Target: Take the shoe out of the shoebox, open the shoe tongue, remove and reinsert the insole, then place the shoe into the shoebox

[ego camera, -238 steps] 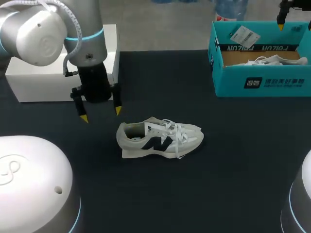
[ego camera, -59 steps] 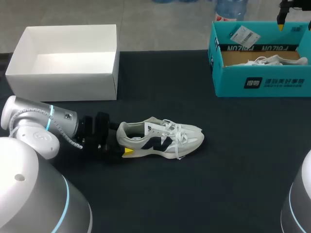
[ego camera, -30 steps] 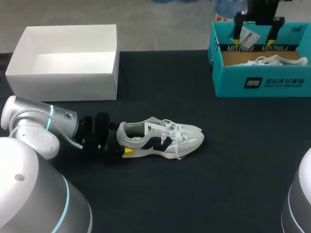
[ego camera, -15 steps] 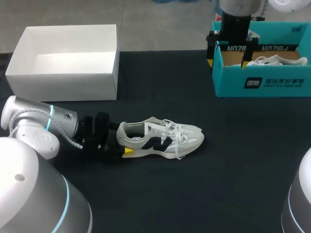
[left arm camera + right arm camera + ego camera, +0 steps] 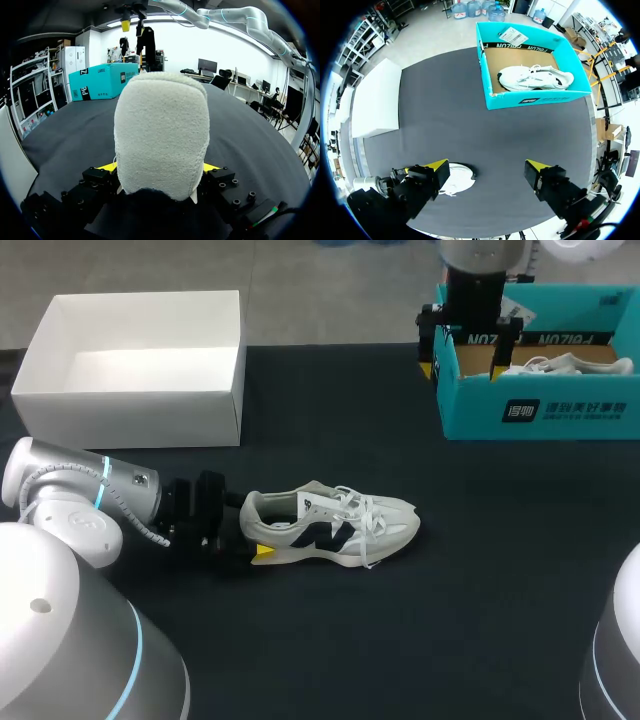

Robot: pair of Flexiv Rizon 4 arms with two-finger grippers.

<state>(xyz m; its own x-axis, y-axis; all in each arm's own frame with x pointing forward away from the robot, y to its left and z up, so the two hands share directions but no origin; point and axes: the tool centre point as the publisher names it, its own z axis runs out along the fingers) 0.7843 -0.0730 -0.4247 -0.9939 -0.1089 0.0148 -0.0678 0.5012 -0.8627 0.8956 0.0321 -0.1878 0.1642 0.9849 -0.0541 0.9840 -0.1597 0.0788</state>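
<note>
A white sneaker with dark side markings (image 5: pixel 330 525) lies on its sole in the middle of the black table, toe to the right. My left gripper (image 5: pixel 255 540) lies low at its heel. The left wrist view shows the pale heel (image 5: pixel 160 140) filling the gap, a yellow tip pressed against each side. My right gripper (image 5: pixel 462 358) hangs high over the left end of the teal shoebox (image 5: pixel 535 405), open and holding nothing. From the right wrist view, the sneaker (image 5: pixel 461 181) shows far below, partly behind one finger.
The teal shoebox (image 5: pixel 495 97) at the back right holds a second white shoe (image 5: pixel 560 365). An open white box (image 5: pixel 130 370) stands at the back left. The dark tabletop (image 5: pixel 480 570) lies bare around the sneaker.
My right arm has swung left and nearer, from over the back of the teal box to its left end. The left arm has come down to the sneaker's heel, and the sneaker has stayed put.
</note>
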